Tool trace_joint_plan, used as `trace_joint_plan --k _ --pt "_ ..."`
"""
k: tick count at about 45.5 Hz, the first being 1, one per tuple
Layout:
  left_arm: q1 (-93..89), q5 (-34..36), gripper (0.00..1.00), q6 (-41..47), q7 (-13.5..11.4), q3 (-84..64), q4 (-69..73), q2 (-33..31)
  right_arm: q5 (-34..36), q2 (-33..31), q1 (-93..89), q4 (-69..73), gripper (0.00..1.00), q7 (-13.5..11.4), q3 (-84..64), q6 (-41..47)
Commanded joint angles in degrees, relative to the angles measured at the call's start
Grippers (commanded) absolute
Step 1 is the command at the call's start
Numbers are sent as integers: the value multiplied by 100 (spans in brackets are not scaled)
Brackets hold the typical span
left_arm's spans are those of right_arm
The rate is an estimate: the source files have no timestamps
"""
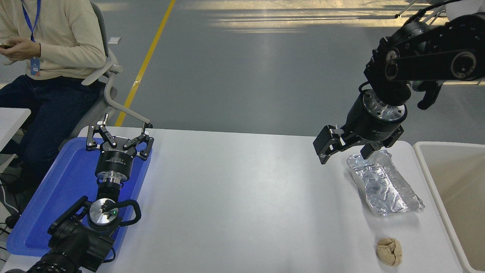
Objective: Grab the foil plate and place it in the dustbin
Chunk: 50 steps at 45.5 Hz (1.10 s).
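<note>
Foil plate [384, 184], on the table [242, 197] beside the dustbin [454, 182]: likely light, thin, easily crushed, best pinched at its far rim beneath the right gripper [345, 151], jaws spread, empty.

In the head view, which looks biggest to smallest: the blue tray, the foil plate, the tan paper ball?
1. The blue tray, though it lies partly under the parked left arm.
2. The foil plate.
3. The paper ball, clearly smallest.
</note>
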Motion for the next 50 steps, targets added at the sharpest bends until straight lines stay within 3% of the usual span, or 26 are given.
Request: trace_joint_plan --k 1,30,50 --pt "0 0 100 0 4 0 0 0 8 0 56 24 100 -5 -8 -47" --pt "0 0 100 0 4 0 0 0 -501 -280 -163 182 100 -5 -8 -302" --pt "0 0 100 0 4 0 0 0 -2241 -1634 -1111 -538 100 4 -17 -557"
